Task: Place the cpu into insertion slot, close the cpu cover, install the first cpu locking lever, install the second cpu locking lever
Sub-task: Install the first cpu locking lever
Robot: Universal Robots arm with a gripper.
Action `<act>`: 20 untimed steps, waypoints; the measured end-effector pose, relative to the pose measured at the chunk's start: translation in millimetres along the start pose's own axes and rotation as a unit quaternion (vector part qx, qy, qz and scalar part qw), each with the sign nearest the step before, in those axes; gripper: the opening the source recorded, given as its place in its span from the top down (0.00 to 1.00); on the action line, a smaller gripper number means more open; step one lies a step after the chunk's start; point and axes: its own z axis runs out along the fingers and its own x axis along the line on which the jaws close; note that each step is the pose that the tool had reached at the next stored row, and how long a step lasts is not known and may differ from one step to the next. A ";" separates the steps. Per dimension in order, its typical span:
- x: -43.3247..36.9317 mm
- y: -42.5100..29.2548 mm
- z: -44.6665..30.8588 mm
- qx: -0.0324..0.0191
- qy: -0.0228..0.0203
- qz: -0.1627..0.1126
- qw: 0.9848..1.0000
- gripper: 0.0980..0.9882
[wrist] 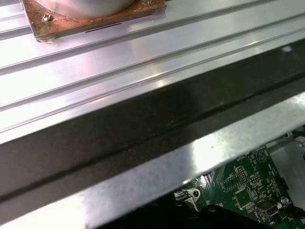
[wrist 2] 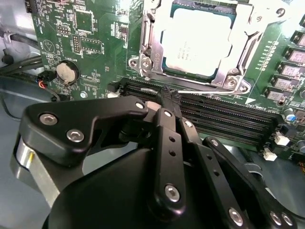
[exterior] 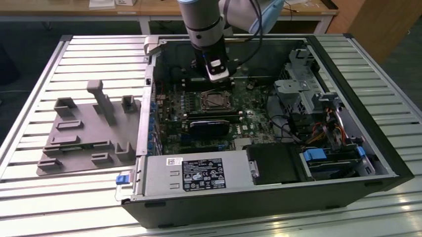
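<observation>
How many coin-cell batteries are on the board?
1. The coin-cell battery sits on the motherboard, apart from the cpu cover, in the second wrist view. The gripper may hide others.

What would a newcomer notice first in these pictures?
An open computer case lies on a slatted metal table, with the robot arm reaching into it. In the second wrist view, the bright cpu sits framed by the cpu cover, just beyond the black end effector.

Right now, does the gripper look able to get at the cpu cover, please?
Probably yes: the cpu cover lies flat over the chip just beyond the gripper, with only low memory slots between them.
</observation>
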 end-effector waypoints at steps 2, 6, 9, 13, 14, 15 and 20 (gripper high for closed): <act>0.1 -0.1 0.4 0.001 -0.001 0.002 1.000 1.00; 0.3 -0.3 1.4 0.003 -0.002 0.005 1.000 1.00; 0.5 -0.6 2.6 0.004 -0.003 0.008 1.000 1.00; 0.9 -1.0 4.6 0.005 -0.004 0.011 1.000 1.00; 0.9 -1.1 5.0 0.005 -0.004 0.012 1.000 1.00; 1.0 -1.2 5.5 0.005 -0.005 0.012 1.000 1.00; 1.5 -1.7 8.0 0.005 -0.005 0.015 1.000 1.00</act>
